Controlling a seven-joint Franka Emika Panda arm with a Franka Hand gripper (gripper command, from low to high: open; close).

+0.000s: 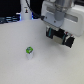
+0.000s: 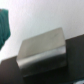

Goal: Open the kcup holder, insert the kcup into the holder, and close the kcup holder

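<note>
The kcup (image 1: 29, 50), a tiny whitish pod with a green top, stands alone on the white table (image 1: 20, 67), toward the exterior view's left. The kcup holder (image 1: 61, 36) is a black box with small pale marks, largely covered by the arm. In the wrist view it (image 2: 43, 49) fills the middle as a dark box with a grey reflective top, blurred, and looks shut. My gripper (image 1: 56, 31) hangs at the end of the white arm just over the holder, well away from the kcup. Its teal-padded fingers show in both views.
Dark equipment and cables (image 1: 15, 12) stand along the table's back edge at the exterior view's left. A teal fingertip of my gripper shows at the edge of the wrist view.
</note>
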